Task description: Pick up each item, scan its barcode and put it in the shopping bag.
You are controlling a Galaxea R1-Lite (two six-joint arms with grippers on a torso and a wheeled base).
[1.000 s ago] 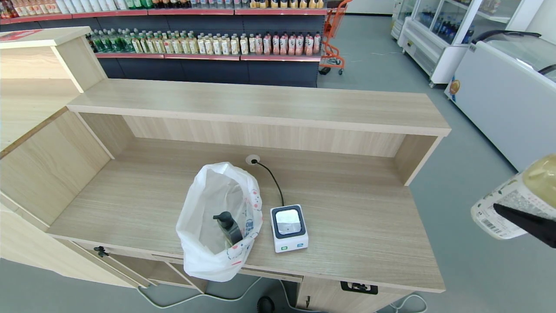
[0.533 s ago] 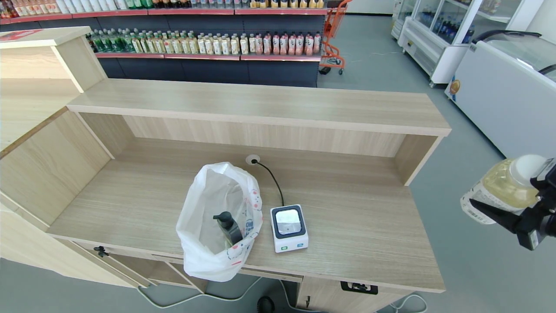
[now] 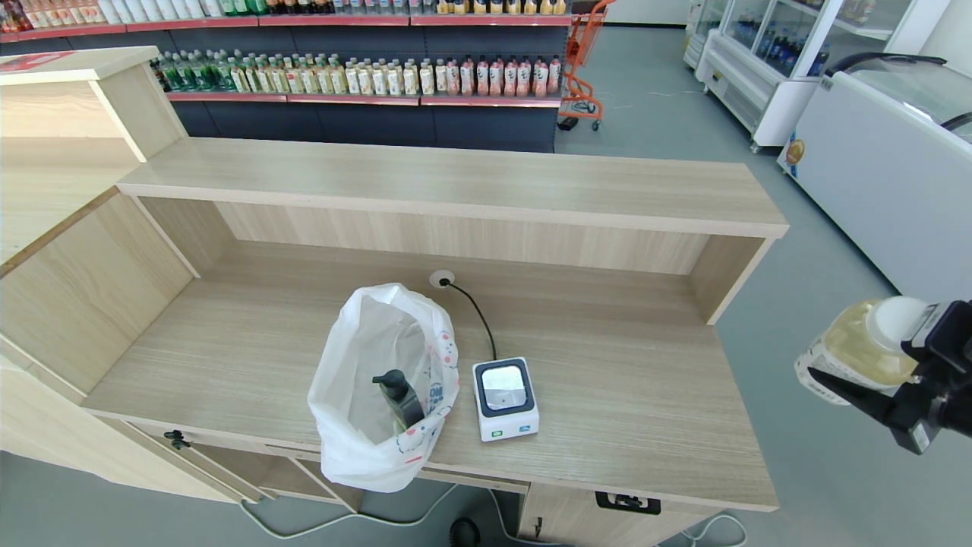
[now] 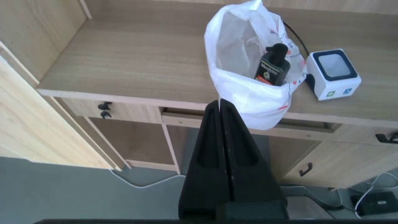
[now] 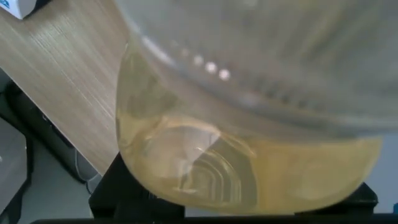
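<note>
Right gripper was clamped on the bottle of yellowish liquid, out past the right end of the counter, over the floor. Left gripper hung high before the counter, jaws pressed together, seemingly empty. The shopping bag stood open on the counter with a dark pump bottle inside and the scanner just beside it.

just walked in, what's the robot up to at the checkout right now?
The right end effector grips a yellow-liquid bottle off the right end of the counter, not yet over the scanner. The shopping bag beside the scanner already holds a dark pump bottle. The left end effector is shut and empty, on the near side of the counter.
</note>
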